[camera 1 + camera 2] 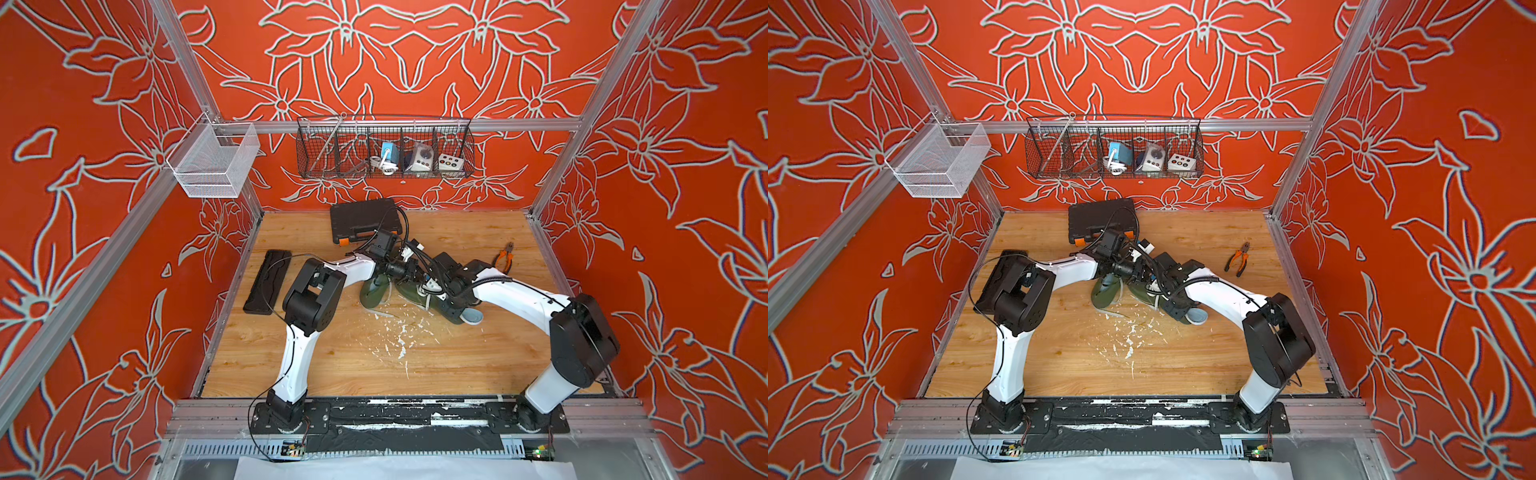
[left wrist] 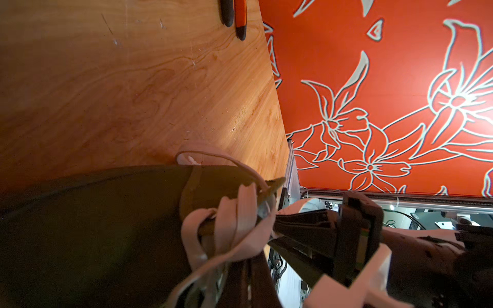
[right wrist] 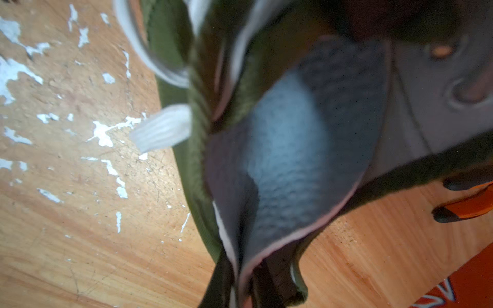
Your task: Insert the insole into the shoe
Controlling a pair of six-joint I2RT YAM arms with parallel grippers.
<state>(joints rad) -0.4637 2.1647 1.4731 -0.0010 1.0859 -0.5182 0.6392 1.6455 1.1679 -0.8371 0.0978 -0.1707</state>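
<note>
A green shoe (image 1: 409, 291) (image 1: 1142, 291) lies mid-table under both wrists. It fills the lower left of the left wrist view (image 2: 93, 226) with pale laces (image 2: 240, 213) tangled at its opening. My left gripper (image 2: 250, 288) is shut there, its dark fingers (image 2: 262, 282) pressed together among the laces and the shoe's edge. The grey-blue insole (image 3: 288, 149) is folded lengthwise, and my right gripper (image 3: 256, 293) is shut on its narrow end. The shoe's green collar (image 3: 197, 186) wraps round it. In both top views the insole's rounded end (image 1: 473, 318) (image 1: 1198, 318) sticks out past the shoe.
A second green shoe (image 1: 374, 295) (image 1: 1104, 291) lies just left of the first. Orange-handled pliers (image 1: 505, 257) (image 1: 1239, 259) lie at the back right. A black tool case (image 1: 365, 220) stands at the back and a flat black tray (image 1: 268, 282) at the left. White flecks (image 1: 399, 332) mark the wood.
</note>
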